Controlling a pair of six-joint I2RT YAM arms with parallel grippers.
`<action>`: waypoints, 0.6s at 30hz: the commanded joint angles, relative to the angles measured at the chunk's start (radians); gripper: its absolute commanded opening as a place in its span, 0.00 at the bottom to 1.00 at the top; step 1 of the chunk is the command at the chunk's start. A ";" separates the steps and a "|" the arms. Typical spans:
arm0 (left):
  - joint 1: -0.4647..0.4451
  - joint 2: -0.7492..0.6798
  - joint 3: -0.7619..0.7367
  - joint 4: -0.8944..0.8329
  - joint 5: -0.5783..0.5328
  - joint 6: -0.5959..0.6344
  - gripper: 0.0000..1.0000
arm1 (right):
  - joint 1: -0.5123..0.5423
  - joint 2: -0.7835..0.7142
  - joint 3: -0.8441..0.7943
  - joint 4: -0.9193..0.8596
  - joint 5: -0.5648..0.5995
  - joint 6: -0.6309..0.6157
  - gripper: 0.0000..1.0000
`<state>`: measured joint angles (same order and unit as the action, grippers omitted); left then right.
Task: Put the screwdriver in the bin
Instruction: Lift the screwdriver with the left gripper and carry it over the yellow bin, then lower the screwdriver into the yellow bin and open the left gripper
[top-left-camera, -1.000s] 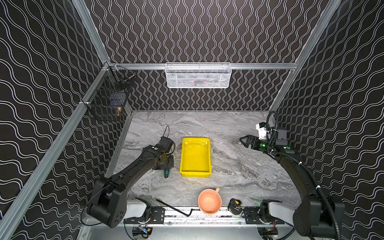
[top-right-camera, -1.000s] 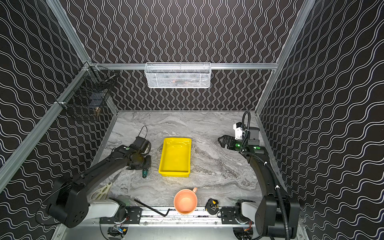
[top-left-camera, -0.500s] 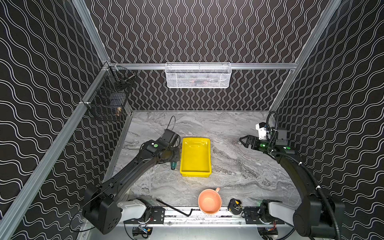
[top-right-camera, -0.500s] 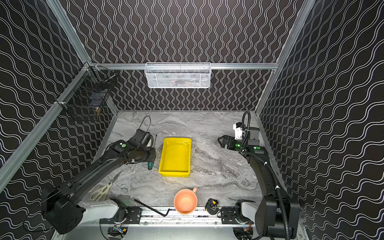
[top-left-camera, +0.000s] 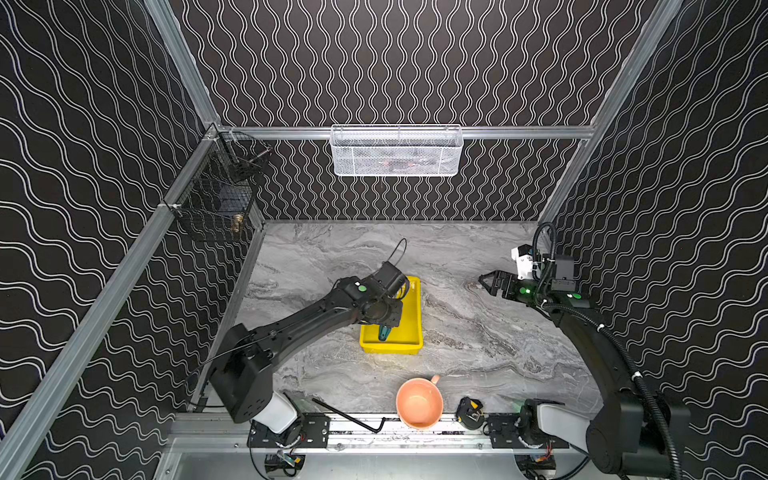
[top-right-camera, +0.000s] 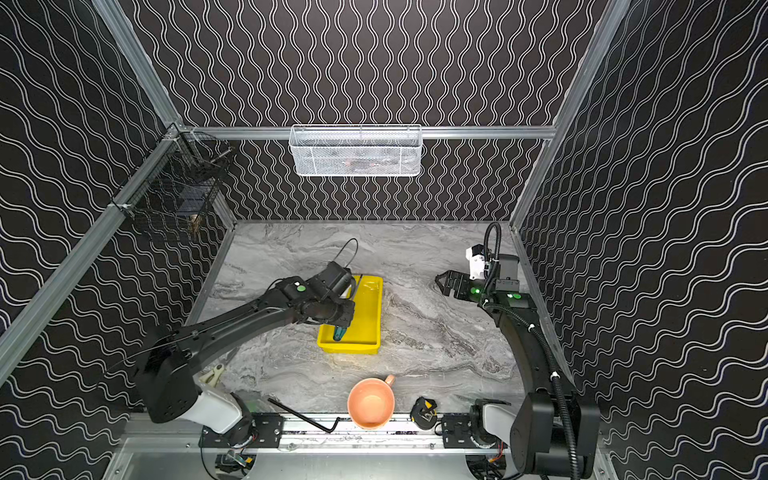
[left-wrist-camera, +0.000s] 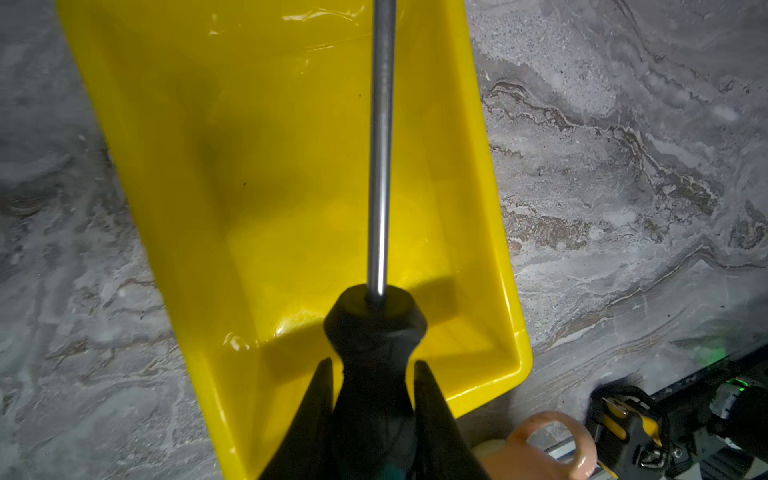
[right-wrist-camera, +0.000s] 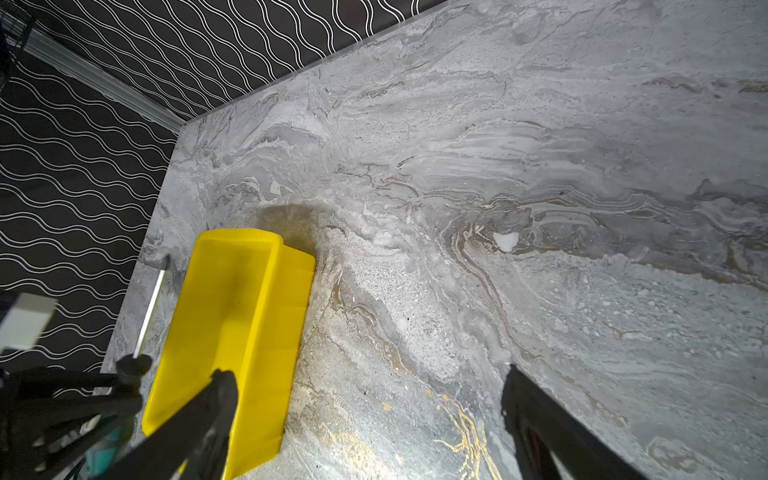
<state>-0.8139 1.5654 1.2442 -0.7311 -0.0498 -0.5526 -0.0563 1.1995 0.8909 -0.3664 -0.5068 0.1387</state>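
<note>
My left gripper (left-wrist-camera: 372, 363) is shut on the black and teal handle of the screwdriver (left-wrist-camera: 380, 166). It holds the tool lengthwise over the inside of the yellow bin (left-wrist-camera: 249, 166), casting a shadow on the bin's floor. In both top views the left gripper (top-left-camera: 384, 323) (top-right-camera: 340, 322) hangs over the bin (top-left-camera: 412, 316) (top-right-camera: 368, 316) with the teal handle end of the screwdriver (top-left-camera: 383, 333) (top-right-camera: 338, 333) showing under it. My right gripper (top-left-camera: 484, 282) (top-right-camera: 439, 280) (right-wrist-camera: 369, 372) stands open and empty above the marble, well to the right of the bin (right-wrist-camera: 232, 299).
An orange mug (top-left-camera: 419, 403), a black hex key (top-left-camera: 349, 415) and a black-and-yellow tape measure (top-left-camera: 469, 411) lie along the front rail. A white mesh basket (top-left-camera: 397, 151) hangs on the back wall, a black wire basket (top-left-camera: 216, 203) on the left wall.
My left arm has lifted the screwdriver from the table left of the bin and carried it right, over the bin. The right arm has not moved.
</note>
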 joint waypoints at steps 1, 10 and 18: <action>-0.021 0.045 0.015 0.050 -0.013 0.040 0.00 | 0.000 -0.003 0.005 -0.003 -0.007 -0.012 0.99; -0.057 0.139 -0.013 0.116 -0.027 0.065 0.00 | 0.000 0.002 0.005 -0.003 -0.004 -0.013 0.99; -0.061 0.200 -0.031 0.187 -0.035 0.089 0.00 | 0.000 0.000 0.003 -0.006 -0.003 -0.014 0.99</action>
<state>-0.8722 1.7489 1.2198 -0.5846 -0.0811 -0.4900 -0.0563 1.2011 0.8909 -0.3695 -0.5064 0.1383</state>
